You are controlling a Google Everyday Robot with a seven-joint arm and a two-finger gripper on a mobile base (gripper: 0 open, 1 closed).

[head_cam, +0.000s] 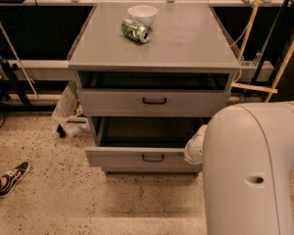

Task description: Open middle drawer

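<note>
The grey cabinet (154, 58) shows two drawer fronts with small black bar handles. The middle drawer (137, 158) is the lower one and stands pulled out toward me, its dark inside showing above its front. The upper drawer (154, 102) sits further back, with a dark gap under the cabinet top. My arm's white shell (255, 170) fills the lower right and covers the right end of the middle drawer. A rounded white wrist part (193, 150) sits at that drawer's right end. The gripper itself is hidden behind the arm.
A white bowl (142, 13) and a green can (135, 31) lying on its side rest on the cabinet top. A person's black shoe (12, 176) is on the speckled floor at left. Wooden poles (284, 58) lean at right. A white bag (68, 109) sits left of the cabinet.
</note>
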